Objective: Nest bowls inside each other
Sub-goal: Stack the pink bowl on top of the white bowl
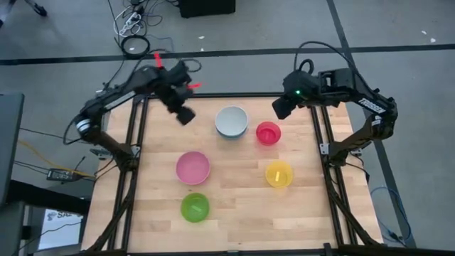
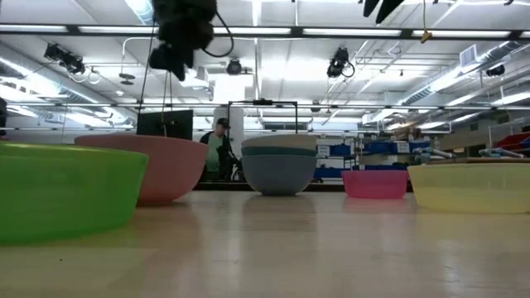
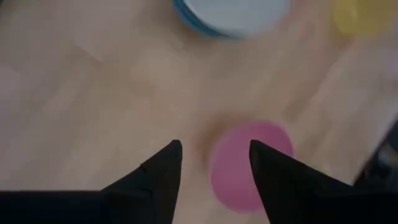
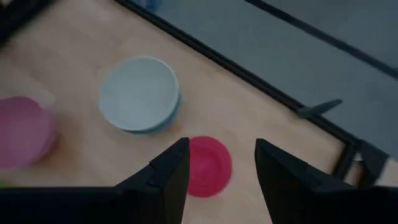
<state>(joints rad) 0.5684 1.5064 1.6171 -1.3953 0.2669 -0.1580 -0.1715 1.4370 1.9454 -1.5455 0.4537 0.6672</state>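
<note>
A white bowl [image 1: 232, 119] sits nested in a blue one [image 4: 166, 121] at the far middle of the table. On the table stand, each on its base, a red bowl [image 1: 268, 133], a pink bowl [image 1: 193, 168], a yellow bowl [image 1: 279, 173] and a lime green bowl [image 1: 195, 207]. My left gripper [image 3: 214, 146] hangs open in the air, left of the stack, above the pink bowl [image 3: 249, 165]. Over the far right, above the red bowl [image 4: 208, 167], my right gripper [image 4: 221, 144] is open too. Neither holds anything.
The wooden tabletop [image 1: 234, 213] is framed by black rails [image 1: 135, 163]. Bare wood lies between the bowls and along the near edge. In the low view a person [image 2: 219, 145] stands in the room beyond the table.
</note>
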